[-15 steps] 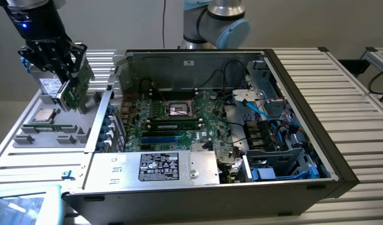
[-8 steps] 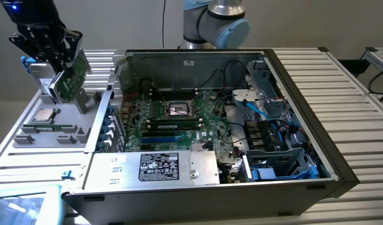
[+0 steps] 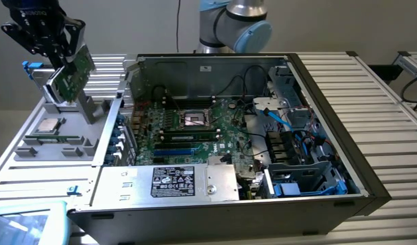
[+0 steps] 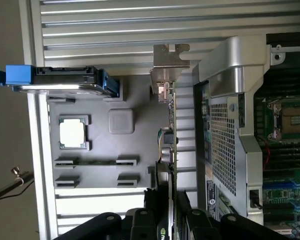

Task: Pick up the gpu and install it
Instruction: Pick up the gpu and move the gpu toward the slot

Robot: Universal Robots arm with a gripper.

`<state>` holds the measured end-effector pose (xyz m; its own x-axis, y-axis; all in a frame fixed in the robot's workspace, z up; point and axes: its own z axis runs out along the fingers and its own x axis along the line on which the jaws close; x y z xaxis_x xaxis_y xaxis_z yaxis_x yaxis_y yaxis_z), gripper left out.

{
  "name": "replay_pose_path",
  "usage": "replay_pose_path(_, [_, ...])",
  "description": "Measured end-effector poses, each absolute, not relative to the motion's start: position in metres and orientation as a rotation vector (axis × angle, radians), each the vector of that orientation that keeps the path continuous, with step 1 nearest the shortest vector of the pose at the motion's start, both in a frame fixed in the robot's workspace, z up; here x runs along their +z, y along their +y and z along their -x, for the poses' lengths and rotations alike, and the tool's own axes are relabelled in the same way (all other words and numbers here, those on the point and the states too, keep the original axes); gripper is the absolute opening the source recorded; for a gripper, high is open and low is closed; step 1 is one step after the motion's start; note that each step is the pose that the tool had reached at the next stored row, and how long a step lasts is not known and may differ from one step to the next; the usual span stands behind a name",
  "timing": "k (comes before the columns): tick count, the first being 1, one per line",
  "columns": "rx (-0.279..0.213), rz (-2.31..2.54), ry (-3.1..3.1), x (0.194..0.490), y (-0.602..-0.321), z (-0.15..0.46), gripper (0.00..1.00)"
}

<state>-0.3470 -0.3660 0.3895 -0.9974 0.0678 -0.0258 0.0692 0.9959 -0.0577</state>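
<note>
The gpu (image 3: 73, 74), a small green card with a metal bracket, hangs tilted over the grey parts tray (image 3: 31, 150) at the exterior view's left, close to the tray's upright holder (image 3: 89, 109). My black gripper (image 3: 67, 60) is shut on the card's upper edge. In the wrist view the gpu (image 4: 170, 145) shows edge-on with its bracket (image 4: 169, 57) at the far end, and my gripper (image 4: 167, 222) has a finger on either face. The open computer case (image 3: 330, 107) with the large green motherboard (image 3: 188, 130) lies to the exterior view's right of the card.
On the grey tray lie a processor (image 3: 48, 125), also seen as the processor (image 4: 72, 133), and a memory stick (image 4: 95, 161). A drive with blue clips (image 4: 60, 80) sits at the tray's end. The case's side wall (image 4: 225, 145) stands close beside the card. The arm's base (image 3: 232, 25) rises behind the case.
</note>
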Motion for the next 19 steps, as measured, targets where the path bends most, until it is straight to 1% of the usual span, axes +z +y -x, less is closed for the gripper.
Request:
replay_pose_path(15, [-0.184, -0.106, 3.108, 0.437, -0.357, 0.347, 0.27])
replay_pose_path(19, [-0.188, -0.106, 3.108, 0.438, -0.358, 0.347, 0.27])
